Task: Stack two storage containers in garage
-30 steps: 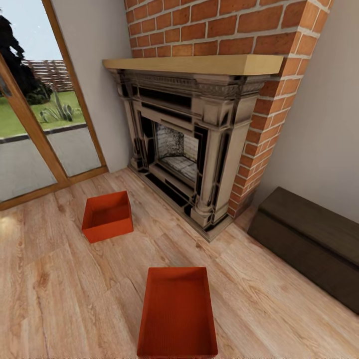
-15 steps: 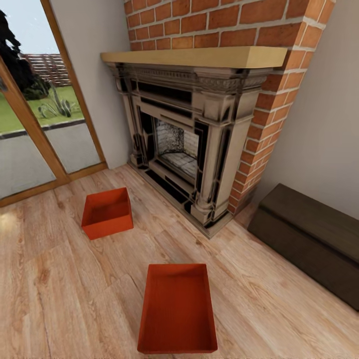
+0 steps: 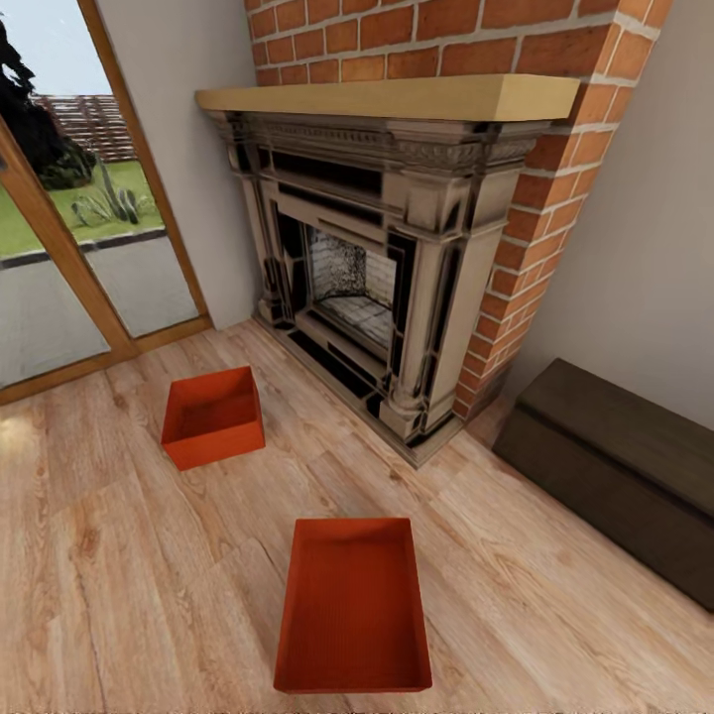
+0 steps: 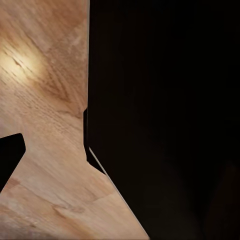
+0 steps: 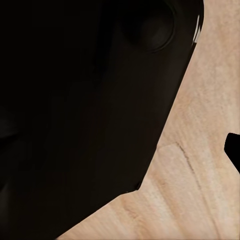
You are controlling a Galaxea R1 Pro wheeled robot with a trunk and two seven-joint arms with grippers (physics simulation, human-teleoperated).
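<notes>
Orange-red boxes are lying apart on the plank floor [image 3: 119, 575]: near box [image 3: 353, 605] at 6 o'clock, far box [image 3: 212, 416] at 8 o'clock by the fireplace [image 3: 377, 248]. Claw spread: cannot tell.

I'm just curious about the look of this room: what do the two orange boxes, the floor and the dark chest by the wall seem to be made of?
The near orange box and the far one look like thin matte plastic: even colour, faint ribbing inside, no shine. The floor looks like light wood planks with visible grain and seams. The dark chest appears to be dark brown wood or laminate, matte; its grain is too faint to tell.
</notes>
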